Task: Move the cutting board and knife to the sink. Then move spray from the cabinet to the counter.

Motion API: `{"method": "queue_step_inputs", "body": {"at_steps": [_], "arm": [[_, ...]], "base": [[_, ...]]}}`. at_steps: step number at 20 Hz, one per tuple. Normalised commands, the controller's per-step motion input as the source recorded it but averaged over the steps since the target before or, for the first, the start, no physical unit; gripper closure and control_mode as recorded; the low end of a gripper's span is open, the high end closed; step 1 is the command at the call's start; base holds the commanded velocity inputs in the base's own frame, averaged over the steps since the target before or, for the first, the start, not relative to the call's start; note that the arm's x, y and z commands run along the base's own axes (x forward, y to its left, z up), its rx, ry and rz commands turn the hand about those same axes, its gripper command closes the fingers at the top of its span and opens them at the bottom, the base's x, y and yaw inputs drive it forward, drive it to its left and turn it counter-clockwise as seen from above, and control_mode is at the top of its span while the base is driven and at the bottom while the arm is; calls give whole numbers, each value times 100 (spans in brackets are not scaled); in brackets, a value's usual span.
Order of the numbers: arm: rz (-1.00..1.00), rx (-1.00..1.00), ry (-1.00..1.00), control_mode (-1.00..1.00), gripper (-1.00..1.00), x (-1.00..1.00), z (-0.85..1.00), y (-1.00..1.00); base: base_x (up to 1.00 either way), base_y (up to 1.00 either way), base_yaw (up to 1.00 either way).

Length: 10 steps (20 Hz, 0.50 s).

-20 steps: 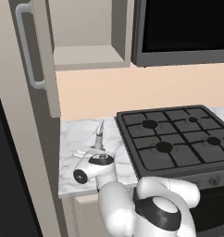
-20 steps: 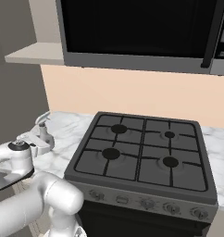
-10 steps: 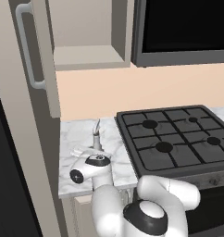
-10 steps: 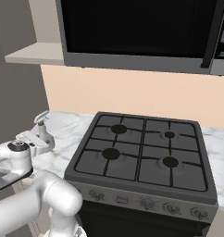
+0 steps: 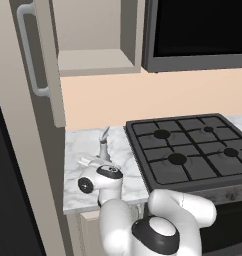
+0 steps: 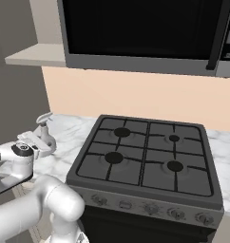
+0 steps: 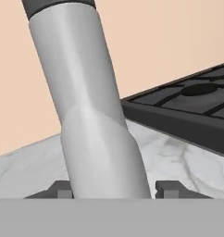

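Fingers (image 7: 63, 189) flank the bottle (image 7: 88, 115), apparently apart; tilted toward 11 o'clock, it could topple on the counter (image 7: 188, 162).

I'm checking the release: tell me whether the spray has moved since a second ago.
Yes. The spray stands on the counter left of the stovetop, slightly shifted; the hand straddles it.

You are looking at a grey spray (image 7: 93, 115) bottle with a dark band near its top. The counter (image 5: 83, 192) is showing white with thin grey veins. The stovetop (image 6: 145, 156) is looking black. The wall (image 5: 143, 97) is glowing peach. The cabinet (image 5: 48, 60) is showing beige, with a grey handle (image 5: 32, 50).
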Motion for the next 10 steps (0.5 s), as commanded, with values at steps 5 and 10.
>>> {"method": "queue_step_inputs", "body": {"at_steps": [5,10], "arm": [[-2,5,0,-100,-100,-13,0,0],[-4,3,0,-100,-100,-25,1,0]], "base": [[0,0,0],[0,0,0]]}}
